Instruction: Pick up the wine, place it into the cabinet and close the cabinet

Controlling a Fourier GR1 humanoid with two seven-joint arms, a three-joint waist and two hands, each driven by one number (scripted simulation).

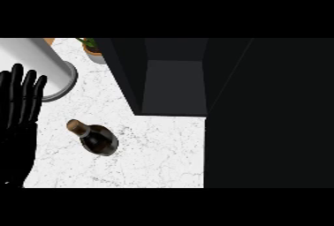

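The wine bottle [96, 138] is dark with a brown cork top and stands on the white marble counter [157, 154], left of centre. A black cabinet [171, 79] sits at the back with its inside showing; its open door [267, 114] fills the right side of the view. My left hand [20, 101] shows at the left edge, open, fingers straight and pointing up, apart from the bottle. No right hand shows in the view.
A large grey cylinder [46, 66] stands at the back left, close to my left hand. A potted plant [93, 49] sits behind, beside the cabinet's left wall.
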